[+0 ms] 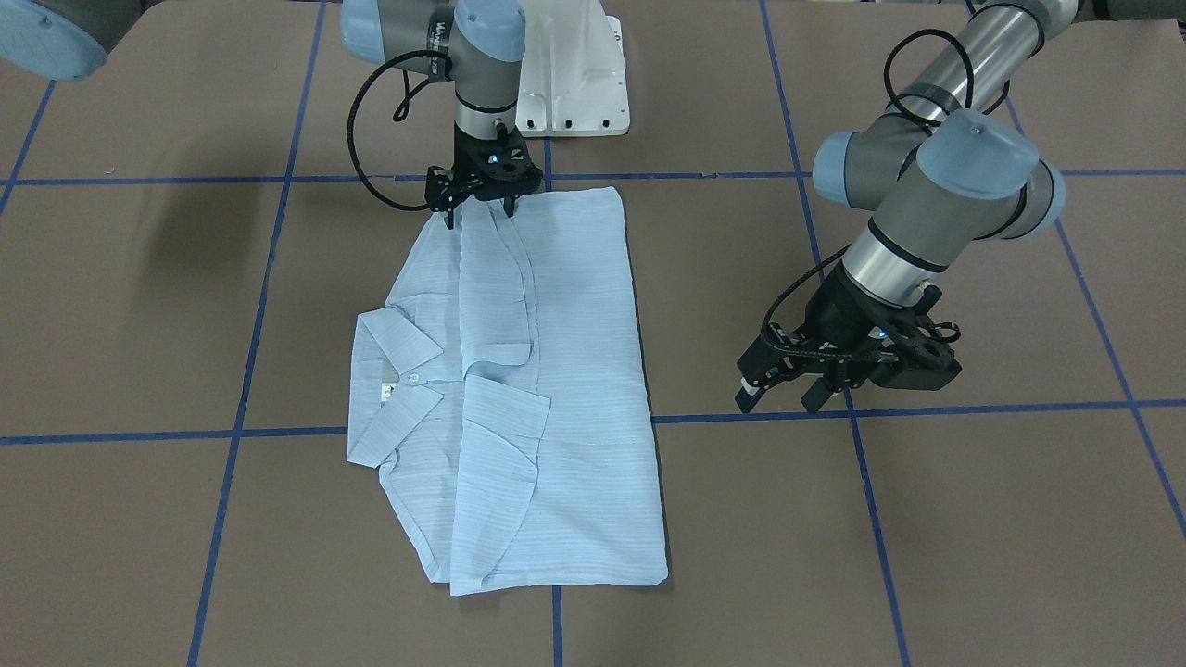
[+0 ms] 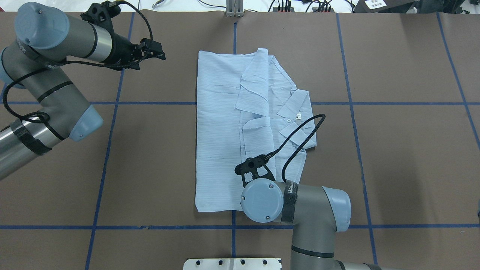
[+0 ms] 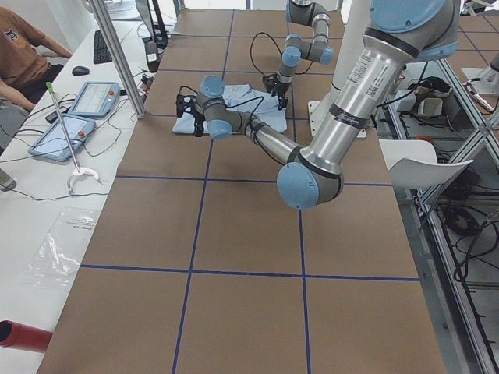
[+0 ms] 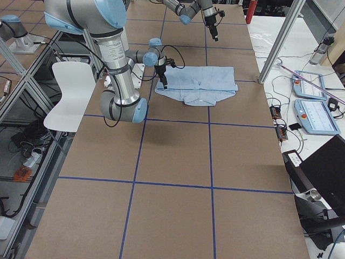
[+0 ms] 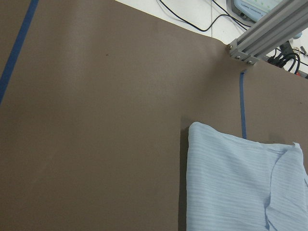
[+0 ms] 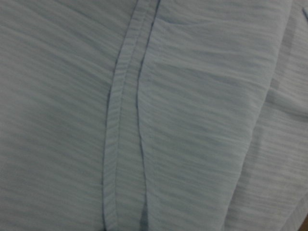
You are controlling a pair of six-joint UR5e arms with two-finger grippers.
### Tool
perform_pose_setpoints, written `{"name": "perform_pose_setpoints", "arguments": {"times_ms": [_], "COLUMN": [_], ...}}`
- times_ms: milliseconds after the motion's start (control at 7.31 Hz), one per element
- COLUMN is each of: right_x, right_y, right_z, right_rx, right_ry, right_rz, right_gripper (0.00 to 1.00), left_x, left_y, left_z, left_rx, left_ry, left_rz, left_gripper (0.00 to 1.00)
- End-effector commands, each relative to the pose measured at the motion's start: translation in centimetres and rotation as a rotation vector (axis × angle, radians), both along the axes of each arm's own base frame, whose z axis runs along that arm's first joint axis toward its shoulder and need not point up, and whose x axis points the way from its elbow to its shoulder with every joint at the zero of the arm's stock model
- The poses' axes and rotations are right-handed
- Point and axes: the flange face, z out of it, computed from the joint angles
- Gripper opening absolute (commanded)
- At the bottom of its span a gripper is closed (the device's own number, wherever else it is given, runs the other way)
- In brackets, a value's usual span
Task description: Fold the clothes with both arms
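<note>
A thin, light blue, finely striped long-sleeved shirt [image 1: 565, 371] is laid folded into a long rectangle on the brown table [image 1: 927, 537], which is marked with blue tape lines. Its collar [image 1: 394, 389] is turned to the robot's right. The black two-finger right gripper [image 1: 480, 213] is positioned at the shirt's edge nearest the robot's base. Its fingers [image 1: 451, 219] are spread apart, with the tips at the fabric on either side of a folded sleeve strip, and nothing is seen clamped. The black left gripper [image 1: 783, 394] is held above bare table, well apart from the shirt and to the robot's left of it. Its fingers [image 1: 752, 387] are likewise spread, with nothing between them.
</note>
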Motion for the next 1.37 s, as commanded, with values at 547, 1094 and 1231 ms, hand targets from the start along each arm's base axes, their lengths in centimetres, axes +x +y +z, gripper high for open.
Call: {"name": "perform_pose_setpoints", "arguments": {"times_ms": [547, 1094, 1231], "right_x": [2.5, 7.7, 8.9], "right_y": [-2.5, -5.3, -5.8], "right_z": [1.7, 4.4, 6.5], "right_rx": [0.007, 0.001, -0.005], "right_ry": [0.024, 0.041, 0.071], "right_rz": [0.019, 0.008, 0.013], "right_gripper": [1.0, 1.0, 1.0], "left_x": [0.4, 1.5, 1.6], "left_y": [0.1, 0.1, -0.1], "left_z": [-0.8, -1.6, -1.8], "left_rx": [0.0, 0.004, 0.006], "left_ry": [0.011, 0.015, 0.017], "left_rz": [0.001, 0.009, 0.009], "left_gripper": [1.0, 1.0, 1.0]}}
